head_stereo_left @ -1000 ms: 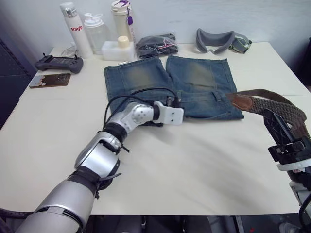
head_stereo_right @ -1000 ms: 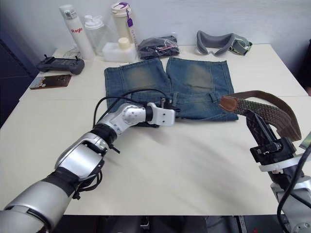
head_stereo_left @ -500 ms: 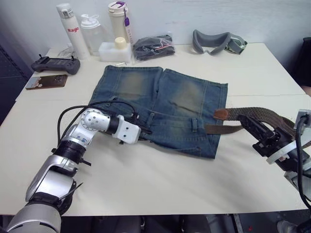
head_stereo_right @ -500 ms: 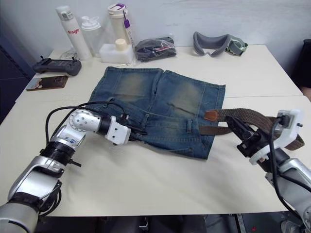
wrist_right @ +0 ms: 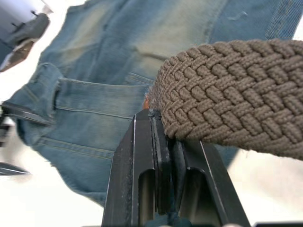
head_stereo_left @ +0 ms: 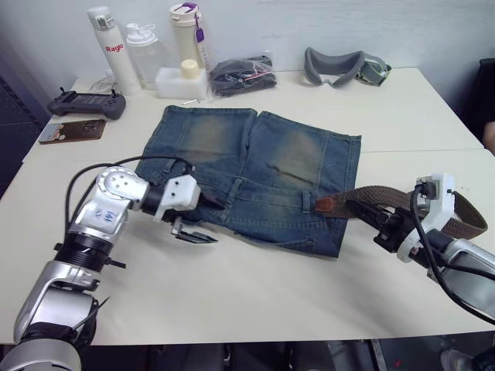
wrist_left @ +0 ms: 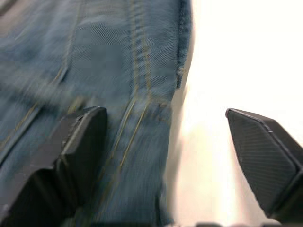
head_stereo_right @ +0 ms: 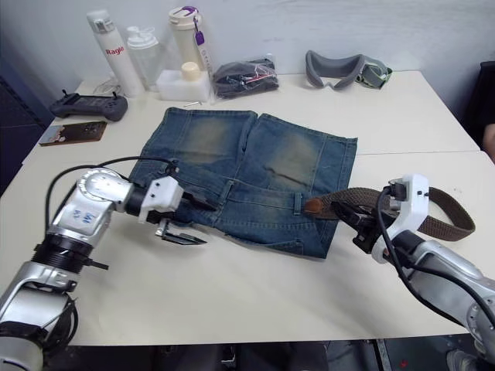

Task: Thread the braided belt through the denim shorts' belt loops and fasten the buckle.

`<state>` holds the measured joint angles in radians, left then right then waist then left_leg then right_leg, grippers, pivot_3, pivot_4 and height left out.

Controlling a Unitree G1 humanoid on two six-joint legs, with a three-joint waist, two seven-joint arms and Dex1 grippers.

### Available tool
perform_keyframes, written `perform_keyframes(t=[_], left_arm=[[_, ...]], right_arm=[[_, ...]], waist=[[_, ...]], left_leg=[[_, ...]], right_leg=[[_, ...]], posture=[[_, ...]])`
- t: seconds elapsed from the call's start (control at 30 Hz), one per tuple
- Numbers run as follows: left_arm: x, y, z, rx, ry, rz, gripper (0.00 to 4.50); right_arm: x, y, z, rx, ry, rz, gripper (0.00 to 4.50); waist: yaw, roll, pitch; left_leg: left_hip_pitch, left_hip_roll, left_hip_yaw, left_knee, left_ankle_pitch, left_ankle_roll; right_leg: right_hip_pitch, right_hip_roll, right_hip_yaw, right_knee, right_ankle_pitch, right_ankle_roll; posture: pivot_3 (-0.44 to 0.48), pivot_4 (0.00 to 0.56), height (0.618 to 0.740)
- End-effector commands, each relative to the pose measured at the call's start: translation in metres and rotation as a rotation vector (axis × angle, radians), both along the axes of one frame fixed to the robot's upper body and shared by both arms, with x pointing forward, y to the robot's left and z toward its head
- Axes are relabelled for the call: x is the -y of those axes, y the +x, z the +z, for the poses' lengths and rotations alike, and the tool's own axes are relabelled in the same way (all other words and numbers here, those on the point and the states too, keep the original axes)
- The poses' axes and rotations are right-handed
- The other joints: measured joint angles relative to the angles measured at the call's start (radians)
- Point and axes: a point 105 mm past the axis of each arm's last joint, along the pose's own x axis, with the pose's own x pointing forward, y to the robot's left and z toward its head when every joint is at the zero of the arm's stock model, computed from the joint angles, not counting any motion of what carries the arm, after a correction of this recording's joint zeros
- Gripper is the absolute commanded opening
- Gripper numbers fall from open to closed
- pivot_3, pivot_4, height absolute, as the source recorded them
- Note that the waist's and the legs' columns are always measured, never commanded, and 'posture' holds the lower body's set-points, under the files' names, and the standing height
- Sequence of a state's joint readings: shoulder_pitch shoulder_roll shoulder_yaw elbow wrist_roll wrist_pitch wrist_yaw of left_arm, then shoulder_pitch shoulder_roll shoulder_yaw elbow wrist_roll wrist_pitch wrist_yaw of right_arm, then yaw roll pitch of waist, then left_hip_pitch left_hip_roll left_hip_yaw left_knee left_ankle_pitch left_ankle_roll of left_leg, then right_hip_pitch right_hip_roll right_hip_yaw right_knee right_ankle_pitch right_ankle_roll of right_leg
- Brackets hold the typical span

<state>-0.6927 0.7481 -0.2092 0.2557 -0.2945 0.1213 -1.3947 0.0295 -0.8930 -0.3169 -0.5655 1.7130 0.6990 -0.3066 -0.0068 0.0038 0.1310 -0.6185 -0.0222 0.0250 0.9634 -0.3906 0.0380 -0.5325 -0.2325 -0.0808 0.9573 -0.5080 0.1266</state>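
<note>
The denim shorts (head_stereo_left: pixel 255 170) lie flat mid-table, waistband nearest me. My left gripper (head_stereo_left: pixel 199 220) is open at the waistband's left part, one finger over the denim edge (wrist_left: pixel 137 118), the other over bare table, gripping nothing. My right gripper (head_stereo_left: pixel 380 226) is shut on the braided belt (wrist_right: pixel 227 94), which it holds just off the shorts' right side. The belt's brown leather tip (head_stereo_right: pixel 313 206) lies on the waistband next to a belt loop (head_stereo_right: pixel 298 202). The rest of the belt curls back to the right (head_stereo_left: pixel 468 216). The buckle is hidden.
Along the back edge stand bottles (head_stereo_left: pixel 108 42) and a white box (head_stereo_left: pixel 176 81), with a black bundle (head_stereo_left: pixel 247 73) and grey goggles (head_stereo_left: pixel 344 66). A controller (head_stereo_left: pixel 81 104) and a phone (head_stereo_left: pixel 69 130) lie at back left. Bare table (head_stereo_left: pixel 271 294) stretches in front.
My left gripper has opened and let go of the waistband. My right gripper has brought the belt down and left, so the leather tip now rests on the waistband.
</note>
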Motion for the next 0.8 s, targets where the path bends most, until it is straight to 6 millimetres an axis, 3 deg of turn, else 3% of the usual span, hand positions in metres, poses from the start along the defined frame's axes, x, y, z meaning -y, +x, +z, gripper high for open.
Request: perform_keyframes(t=[0.03,0.2,0.33,0.63,0.8], left_arm=[[0.003,-0.010,0.025,-0.042,-0.105,0.034,4.41],[0.012,-0.016,0.035,-0.052,-0.169,0.117,4.41],[0.007,-0.008,0.040,-0.048,-0.201,0.236,4.41],[0.005,-0.004,0.040,-0.044,-0.225,0.323,4.41],[0.009,-0.002,0.040,-0.039,-0.230,0.325,4.41]], right_arm=[[0.011,0.011,0.002,0.013,-0.011,-0.053,0.00],[0.002,0.019,-0.001,-0.011,0.010,-0.015,0.00],[-0.004,0.020,-0.001,-0.028,0.045,0.014,0.00],[0.017,0.033,0.030,0.037,0.092,-0.076,0.00],[0.007,0.033,0.040,0.047,0.077,-0.098,0.00]], waist=[[0.004,0.000,0.000],[0.004,0.000,0.000],[0.003,0.000,0.000],[0.003,0.000,0.000],[0.006,0.000,0.000]], left_leg=[[0.000,0.000,0.000,0.000,0.000,0.000],[-0.001,-0.002,0.000,0.000,0.000,0.001],[0.000,-0.002,0.000,0.000,0.000,0.001],[0.000,-0.002,0.001,0.000,0.000,0.001],[-0.001,-0.002,0.000,0.000,0.000,0.001]], right_leg=[[0.000,0.000,0.000,0.000,0.000,0.000],[0.000,0.000,0.003,0.000,0.000,0.000],[0.000,0.000,0.003,0.001,0.000,-0.001],[-0.001,0.000,0.003,0.002,-0.001,-0.002],[-0.001,-0.001,0.004,0.002,-0.002,-0.003]], posture=[[0.000,0.150,0.627],[0.000,0.150,0.627],[0.000,0.150,0.627],[0.000,0.150,0.627],[0.000,0.150,0.627]])
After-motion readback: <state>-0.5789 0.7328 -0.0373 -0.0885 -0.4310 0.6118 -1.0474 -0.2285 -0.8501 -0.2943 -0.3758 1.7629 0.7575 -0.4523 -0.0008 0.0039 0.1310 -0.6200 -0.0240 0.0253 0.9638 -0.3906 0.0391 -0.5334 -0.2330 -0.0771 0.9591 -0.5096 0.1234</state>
